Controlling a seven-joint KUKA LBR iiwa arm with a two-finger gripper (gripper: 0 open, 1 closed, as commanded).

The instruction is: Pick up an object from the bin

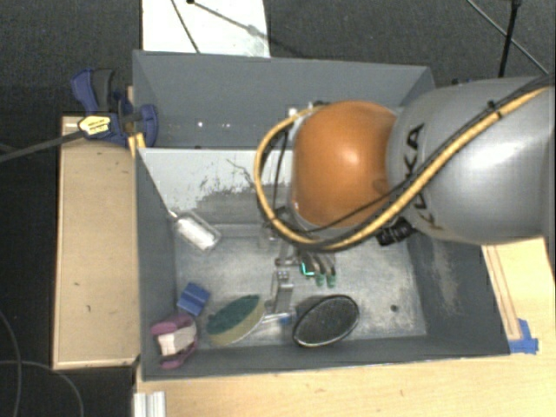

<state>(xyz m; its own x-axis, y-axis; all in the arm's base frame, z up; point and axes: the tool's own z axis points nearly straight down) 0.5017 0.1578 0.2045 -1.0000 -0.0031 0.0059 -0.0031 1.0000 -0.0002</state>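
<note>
My gripper (282,299) comes down from under the arm's orange cover to the bin floor near the front middle. Its tip stands between a green and yellow oval scrubber (232,317) on its left and a black oval disc (326,321) on its right, close to both. A small pale blue piece (274,320) lies just under the tip. Something small and green (319,274) shows right of the gripper; I cannot tell whether it is a loose thing.
A silvery cylinder (196,232) lies by the left wall. A blue block (193,300) and a pink and purple thing (175,337) sit in the front left corner. The arm covers the bin's back right part.
</note>
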